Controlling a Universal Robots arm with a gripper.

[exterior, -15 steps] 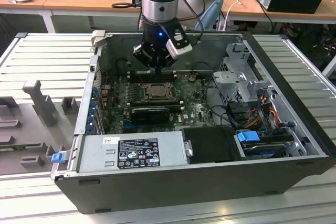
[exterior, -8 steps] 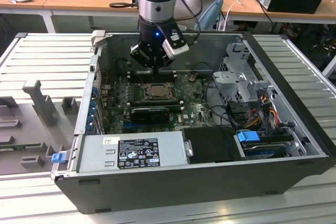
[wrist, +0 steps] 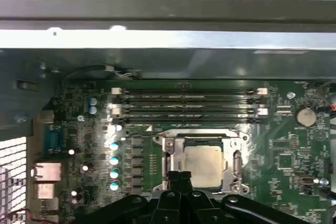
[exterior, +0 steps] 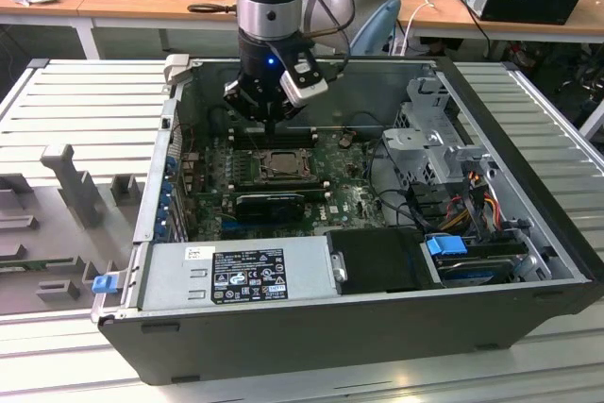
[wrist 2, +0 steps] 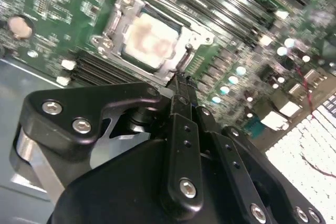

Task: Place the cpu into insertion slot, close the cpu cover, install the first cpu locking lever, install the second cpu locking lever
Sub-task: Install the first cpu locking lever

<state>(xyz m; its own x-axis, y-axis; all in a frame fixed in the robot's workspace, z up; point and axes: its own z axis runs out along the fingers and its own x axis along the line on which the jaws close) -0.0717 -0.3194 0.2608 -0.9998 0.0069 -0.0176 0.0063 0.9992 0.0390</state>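
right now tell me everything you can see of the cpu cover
The cpu cover is a thin silver-grey frame, metal by its shine, with a large square window. It lies flat and closed on the board, and the pale cpu shows through the window. Screw heads sit at some corners. The gripper, fingers shut, has its tip at one edge of the cover; whether it touches cannot be told.

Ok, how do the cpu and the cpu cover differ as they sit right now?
The cpu is a solid, pale beige square, while the cpu cover is a shiny silver frame with an open window. The cpu cover's outline is larger than the cpu, which shows through the window in the middle. Both are square and lie flat on the motherboard.
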